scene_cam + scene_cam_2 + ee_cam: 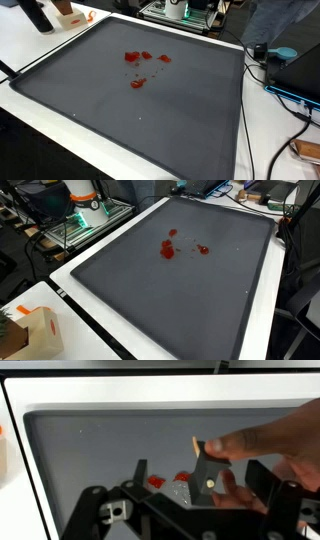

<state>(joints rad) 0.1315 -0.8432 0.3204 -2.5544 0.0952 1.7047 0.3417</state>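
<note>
In the wrist view my gripper (198, 475) hangs over a dark grey mat (90, 445) with its jaws apart. A person's hand (270, 445) reaches in from the right and holds a small black block (208, 476) with a pale dot between the fingers. Whether the block touches either finger I cannot tell. Below it lie small red pieces (155, 481) beside something clear and glinting (175, 492). Both exterior views show the red pieces (137, 60) (168, 249) scattered near the middle of the mat (90, 110) (200, 310); the gripper is not in either.
The mat covers most of a white table (40, 40) (70, 310). An orange-and-white box (38, 330) (68, 15) stands off one corner. Cables and a blue device (283, 56) lie along one side. The robot's base (84, 202) stands at the mat's far edge.
</note>
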